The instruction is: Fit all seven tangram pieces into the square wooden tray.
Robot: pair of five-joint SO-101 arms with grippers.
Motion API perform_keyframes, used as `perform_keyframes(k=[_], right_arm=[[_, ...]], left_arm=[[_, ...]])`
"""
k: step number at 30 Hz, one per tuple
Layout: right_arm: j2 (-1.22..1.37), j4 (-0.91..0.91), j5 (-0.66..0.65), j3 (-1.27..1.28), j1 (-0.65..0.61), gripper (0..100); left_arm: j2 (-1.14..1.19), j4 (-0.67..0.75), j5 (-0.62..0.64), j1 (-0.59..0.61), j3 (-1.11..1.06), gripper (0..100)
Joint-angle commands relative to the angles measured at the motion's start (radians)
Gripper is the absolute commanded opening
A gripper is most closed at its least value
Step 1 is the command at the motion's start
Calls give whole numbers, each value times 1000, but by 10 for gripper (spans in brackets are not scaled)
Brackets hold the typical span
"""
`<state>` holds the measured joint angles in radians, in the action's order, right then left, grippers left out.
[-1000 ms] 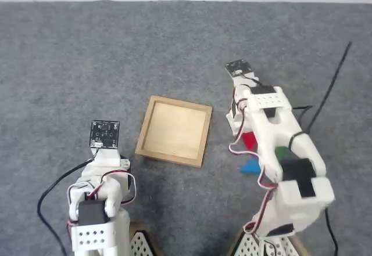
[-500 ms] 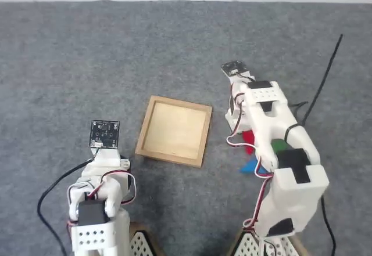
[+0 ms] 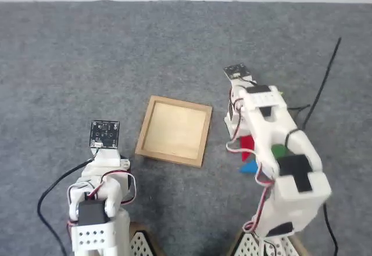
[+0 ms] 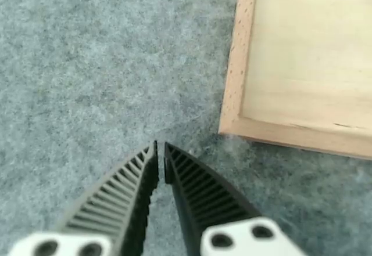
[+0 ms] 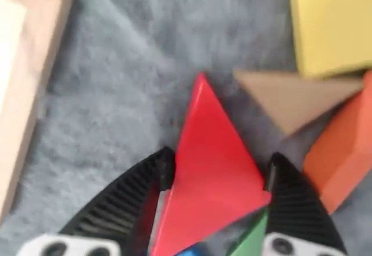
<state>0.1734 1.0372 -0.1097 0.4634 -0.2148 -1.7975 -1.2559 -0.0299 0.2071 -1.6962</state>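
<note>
Right gripper (image 5: 221, 154): jaws spread, astride the red triangle (image 5: 212, 192) | beyond its tips lay the tan triangle (image 5: 290, 96), orange piece (image 5: 343, 151) and yellow piece (image 5: 331, 21) | left gripper (image 4: 161, 148): jaws pressed together, empty | wooden tray (image 4: 235, 70) lay near, ahead of its tips.

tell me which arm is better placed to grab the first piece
Likely right: the right gripper straddles the red triangle, jaws open either side. The left gripper sits shut over mat beside the tray.

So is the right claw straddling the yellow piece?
No, the right claw has a finger on either side of the red triangle; the yellow piece lies off beyond it.
</note>
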Motion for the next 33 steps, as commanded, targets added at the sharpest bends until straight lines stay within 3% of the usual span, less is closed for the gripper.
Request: perform_keyframes(k=[1, 26, 33], right_arm=[[-186, -25, 63, 92, 10, 315], [-7, -16, 64, 17, 56, 314], [-1, -44, -11, 3, 96, 314]], left_arm=[[-18, -5, 17, 5, 13, 18], [-18, -5, 17, 5, 13, 18], [-18, -5, 17, 5, 13, 18]])
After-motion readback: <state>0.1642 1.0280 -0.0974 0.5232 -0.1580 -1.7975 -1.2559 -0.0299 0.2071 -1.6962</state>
